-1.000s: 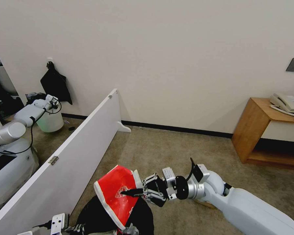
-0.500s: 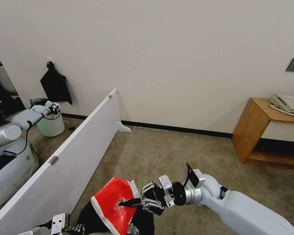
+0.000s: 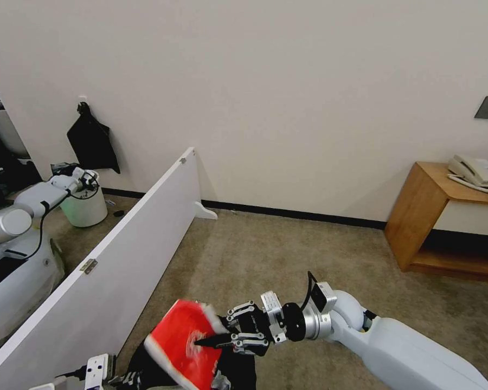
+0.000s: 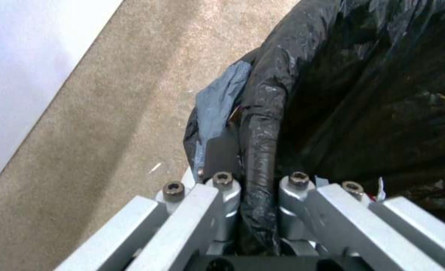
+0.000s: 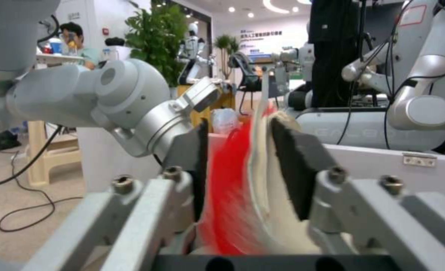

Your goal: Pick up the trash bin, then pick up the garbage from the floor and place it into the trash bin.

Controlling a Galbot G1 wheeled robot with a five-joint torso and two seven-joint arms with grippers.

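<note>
We are letting go of the red-and-white crushed cup (image 3: 185, 346) with our right claw (image 3: 214, 340), whose two dark fingers (image 5: 295, 171) are opening, one on each flat side. The cup is just over the trash bin (image 3: 198, 368), which sits at the bottom edge of the head view with its black bag (image 4: 363, 94) over the rim. Our left claw (image 4: 256, 188) is pressed onto that rim, squeezing the bag's rolled edge between its fingers. On our left a long white board (image 3: 119, 265) stands on its edge, close beside the bin, so there is little room that way. On our right the brown carpet floor (image 3: 287, 249) lies wide and bare up to the wall (image 3: 287, 97). Far off on the right a wooden side table (image 3: 434, 216) stands against the wall with a white phone (image 3: 474, 170) on top, well apart from the bin.
</note>
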